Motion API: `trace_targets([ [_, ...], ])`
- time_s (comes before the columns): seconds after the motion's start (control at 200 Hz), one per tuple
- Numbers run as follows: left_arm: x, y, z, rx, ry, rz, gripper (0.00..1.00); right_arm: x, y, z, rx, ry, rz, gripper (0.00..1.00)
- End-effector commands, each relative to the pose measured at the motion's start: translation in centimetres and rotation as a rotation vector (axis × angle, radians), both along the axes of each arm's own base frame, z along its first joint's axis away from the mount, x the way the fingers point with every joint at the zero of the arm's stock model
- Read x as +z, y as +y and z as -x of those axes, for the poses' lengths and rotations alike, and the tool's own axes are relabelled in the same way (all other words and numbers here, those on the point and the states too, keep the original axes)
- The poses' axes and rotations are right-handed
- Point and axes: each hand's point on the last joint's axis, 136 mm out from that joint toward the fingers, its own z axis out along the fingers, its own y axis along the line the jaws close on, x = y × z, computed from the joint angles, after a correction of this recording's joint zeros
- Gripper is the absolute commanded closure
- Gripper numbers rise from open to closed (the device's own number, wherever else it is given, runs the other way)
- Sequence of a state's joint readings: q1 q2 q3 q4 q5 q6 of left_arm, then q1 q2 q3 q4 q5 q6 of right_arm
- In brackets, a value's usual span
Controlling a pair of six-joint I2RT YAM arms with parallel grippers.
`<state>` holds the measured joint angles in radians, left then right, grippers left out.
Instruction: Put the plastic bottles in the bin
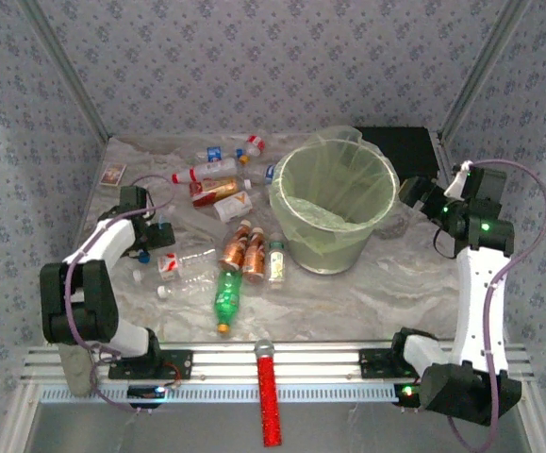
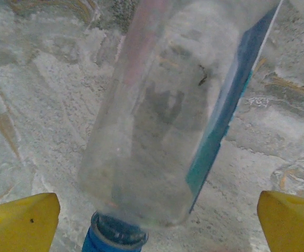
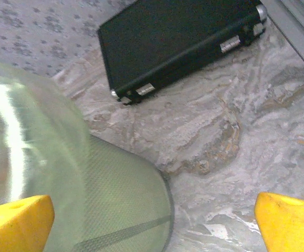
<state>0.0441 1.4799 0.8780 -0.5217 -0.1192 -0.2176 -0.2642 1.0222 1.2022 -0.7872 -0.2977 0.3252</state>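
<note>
Left hand point(image 2: 157, 215) (spread) straddles clear, seemingly blue-capped bottle point(image 2: 162, 121).

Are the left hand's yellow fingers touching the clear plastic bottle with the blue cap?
Apart. The left wrist view shows the clear plastic bottle lying between the yellow fingers of the left hand, with a gap each side.
</note>
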Motion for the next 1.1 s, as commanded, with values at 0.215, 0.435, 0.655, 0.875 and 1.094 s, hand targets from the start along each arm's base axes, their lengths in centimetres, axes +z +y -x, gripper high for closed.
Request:
trace_targets([
  [0.215,-0.5,0.1,-2.0,-0.018,-0.004,-0.004,0.32,4.9,3.0,0.9,0.122,-0.109,-0.064,0.00],
  [0.435,0.0,0.2,-2.3,-0.019,-0.015,-0.012,0.49,5.6,5.8,0.6,0.252,-0.103,-0.096,0.08],
  [0.655,2.6,0.2,-2.0,-0.013,-0.071,-0.017,0.55,5.7,6.9,0.2,0.280,-0.056,-0.021,0.11],
  [0.875,6.9,0.3,-1.2,-0.011,-0.151,-0.028,0.60,3.3,5.5,-1.2,0.252,0.088,0.041,0.15],
  [1.094,12.0,-1.8,-0.6,-0.056,-0.276,0.062,0.60,5.5,8.3,-1.8,0.356,0.024,0.090,0.22],
])
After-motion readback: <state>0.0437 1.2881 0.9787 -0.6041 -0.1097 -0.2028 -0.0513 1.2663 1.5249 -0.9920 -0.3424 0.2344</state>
